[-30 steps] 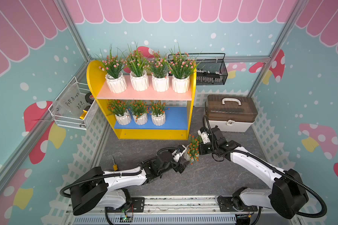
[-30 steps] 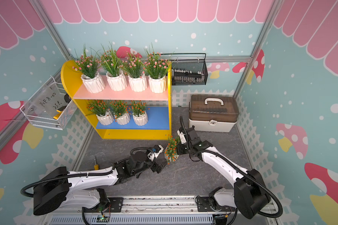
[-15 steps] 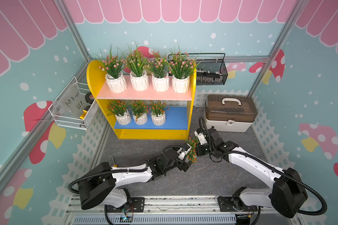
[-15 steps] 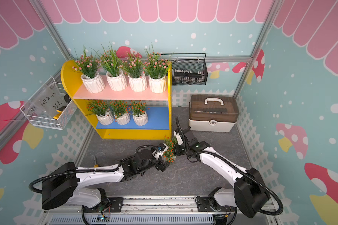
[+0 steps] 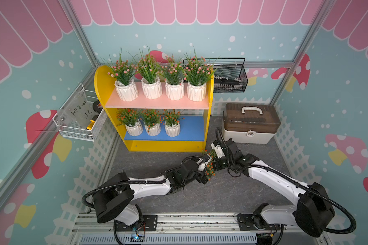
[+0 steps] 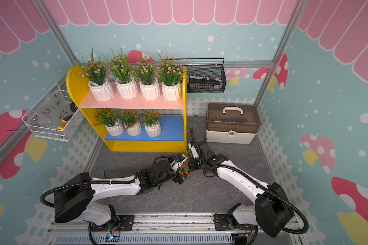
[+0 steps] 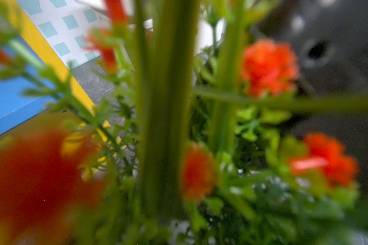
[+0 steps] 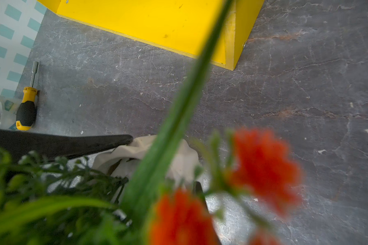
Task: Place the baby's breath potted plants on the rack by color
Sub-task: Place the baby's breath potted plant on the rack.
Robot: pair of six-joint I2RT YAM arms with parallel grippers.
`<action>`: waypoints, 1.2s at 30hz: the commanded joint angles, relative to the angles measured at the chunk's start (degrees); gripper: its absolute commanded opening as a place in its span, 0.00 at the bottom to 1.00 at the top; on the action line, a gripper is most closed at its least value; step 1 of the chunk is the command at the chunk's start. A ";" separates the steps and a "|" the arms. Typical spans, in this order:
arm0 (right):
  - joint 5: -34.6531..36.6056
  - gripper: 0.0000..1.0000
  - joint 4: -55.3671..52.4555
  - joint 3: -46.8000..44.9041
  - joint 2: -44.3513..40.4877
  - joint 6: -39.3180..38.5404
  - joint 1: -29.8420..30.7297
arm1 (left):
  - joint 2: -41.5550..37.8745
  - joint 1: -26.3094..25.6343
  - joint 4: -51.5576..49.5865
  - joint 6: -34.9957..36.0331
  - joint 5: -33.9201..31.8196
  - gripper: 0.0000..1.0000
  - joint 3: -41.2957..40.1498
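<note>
Front of the rack, 6 o'clock from its 3 o'clock side panel: I see the held orange plant [image 5: 208,168] between the two arms, over the table [image 5: 221,197]; its pot is hidden in both top views.
Right end effector [image 5: 214,163]: clenched on that plant's white pot; its wrist view shows a black finger [image 8: 72,144] against the pot wall.
Left end effector [image 5: 205,171]: sits among the sprigs at their 9 o'clock side; foliage fills its wrist view, but it is open and does not grip yet.
Rack [image 5: 208,118]: at the table's 12 o'clock.
Pink board [image 5: 157,104]: four pink plants [image 5: 160,84] in a row.
Blue board [image 5: 191,129]: three orange plants [image 5: 152,125] from the 9 o'clock end; the 3 o'clock end is bare.
Storage box [image 5: 250,125]: 3 o'clock of the rack.
Screwdriver [image 8: 27,106]: beside a tape roll [image 8: 0,112].
</note>
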 commanded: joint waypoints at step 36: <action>6.82 0.26 -1.53 -4.79 -12.60 0.16 -5.43 | -10.61 3.75 -4.28 -0.59 -7.96 0.70 -3.92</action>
